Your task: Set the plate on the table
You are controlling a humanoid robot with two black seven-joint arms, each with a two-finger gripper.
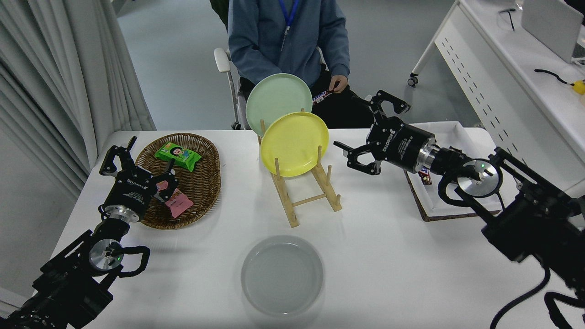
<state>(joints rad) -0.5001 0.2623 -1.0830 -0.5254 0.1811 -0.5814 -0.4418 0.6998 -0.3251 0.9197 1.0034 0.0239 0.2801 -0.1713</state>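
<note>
The grey plate (282,275) is seen lying flat on the white table (388,274), near the front edge and about midway across, with nothing touching it. At the lower left the left arm is parked, its gripper (137,162) spread open over the near rim of a wicker basket (201,183), in which a green packet (177,154) and a pink packet (178,204) are held. Behind the plate, close to it, a wooden rack (305,201) is set on the table; a yellow plate (294,144) is propped upright in its far slots and a pale green plate (278,100) is stood just behind that. To the right of the rack the right gripper (371,132) is held above the table, its fingers spread wide and nothing gripped between them. It is pointed toward the upper left, away from the grey plate. Beneath the right arm a white tray (450,132) is placed at the table's right edge, much of it hidden by the arm. At the far side a person in a blue jacket (288,41) is seated, with a snack bar (322,96) held in one hand (338,84).
</note>
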